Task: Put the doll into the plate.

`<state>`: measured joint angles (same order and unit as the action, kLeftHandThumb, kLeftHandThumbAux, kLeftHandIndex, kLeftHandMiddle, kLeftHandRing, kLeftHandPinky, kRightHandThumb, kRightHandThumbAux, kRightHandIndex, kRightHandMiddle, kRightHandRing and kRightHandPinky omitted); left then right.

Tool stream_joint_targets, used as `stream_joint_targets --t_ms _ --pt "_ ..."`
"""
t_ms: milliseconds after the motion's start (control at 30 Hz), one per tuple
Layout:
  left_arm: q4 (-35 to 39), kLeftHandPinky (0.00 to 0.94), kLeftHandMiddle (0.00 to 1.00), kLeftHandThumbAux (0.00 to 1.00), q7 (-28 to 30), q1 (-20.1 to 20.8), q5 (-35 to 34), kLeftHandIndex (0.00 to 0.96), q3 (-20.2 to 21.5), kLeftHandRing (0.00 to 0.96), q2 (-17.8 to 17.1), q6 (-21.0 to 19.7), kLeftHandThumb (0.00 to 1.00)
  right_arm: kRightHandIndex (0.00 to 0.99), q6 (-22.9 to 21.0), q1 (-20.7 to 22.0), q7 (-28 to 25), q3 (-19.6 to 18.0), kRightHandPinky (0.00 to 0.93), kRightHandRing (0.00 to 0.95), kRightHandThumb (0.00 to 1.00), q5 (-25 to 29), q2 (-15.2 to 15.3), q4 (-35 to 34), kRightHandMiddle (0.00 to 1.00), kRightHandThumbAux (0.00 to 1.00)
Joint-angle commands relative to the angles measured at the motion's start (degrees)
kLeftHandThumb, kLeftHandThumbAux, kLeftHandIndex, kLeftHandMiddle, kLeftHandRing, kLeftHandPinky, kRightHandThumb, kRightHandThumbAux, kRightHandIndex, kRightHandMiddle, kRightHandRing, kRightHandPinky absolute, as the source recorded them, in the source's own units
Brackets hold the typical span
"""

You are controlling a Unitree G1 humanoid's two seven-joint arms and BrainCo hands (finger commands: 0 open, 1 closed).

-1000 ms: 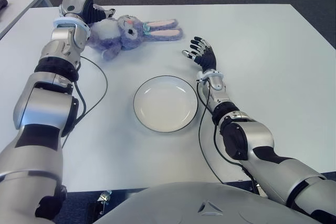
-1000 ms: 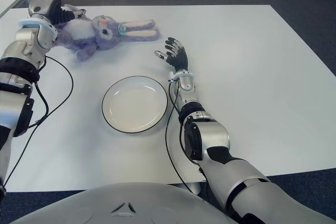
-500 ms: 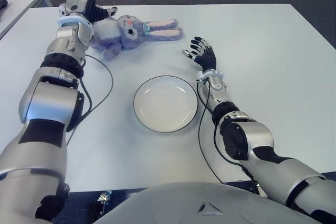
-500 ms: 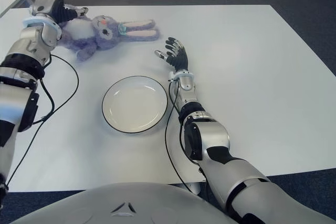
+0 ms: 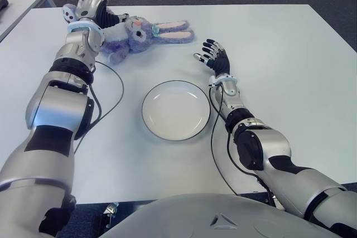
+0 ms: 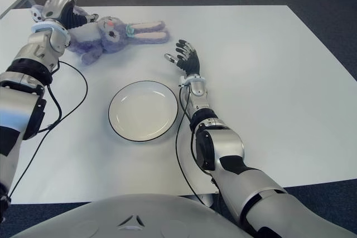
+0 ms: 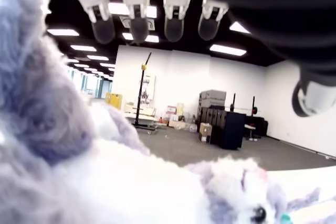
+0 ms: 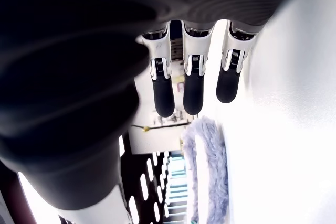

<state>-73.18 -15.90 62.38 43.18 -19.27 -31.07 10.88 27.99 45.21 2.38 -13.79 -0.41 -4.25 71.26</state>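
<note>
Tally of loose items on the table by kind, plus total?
Plush doll: 1, purple bunny lying at the far left, left hand over its body, fingers open
Plate: 1, white, empty, beside the idle right hand
Total: 2

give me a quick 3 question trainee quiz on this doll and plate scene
1. True or false: the doll already lies in the plate.
2. Which hand is over the doll's body? A) left hand B) right hand
3. Fill in: the doll's long ears point toward the robot's ____ side.

Key:
1. False. The doll lies on the table, beyond the empty plate.
2. A. Its fingers are spread above the plush and not closed on it; the right hand shows open beside the plate, on its right.
3. Right.
</note>
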Motion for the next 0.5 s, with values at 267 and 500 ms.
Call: stream_joint_targets --t_ms 267,500 --pt "-2.4 0.064 0.000 0.347 4.0 0.5 0.1 0.000 -3.9 0.021 2.5 -0.3 0.236 0.177 -7.3 -11.3 1.0 0.0 0.182 0.186 0.092 -0.3 -6.2 7.1 0.212 0.915" --pt "-3.2 0.068 0.000 0.352 5.3 -0.6 0.2 0.000 -5.4 0.021 2.8 -0.4 0.244 0.178 -7.2 -11.4 0.8 -0.1 0.187 0.186 0.088 -0.2 -6.3 7.1 0.211 0.915"
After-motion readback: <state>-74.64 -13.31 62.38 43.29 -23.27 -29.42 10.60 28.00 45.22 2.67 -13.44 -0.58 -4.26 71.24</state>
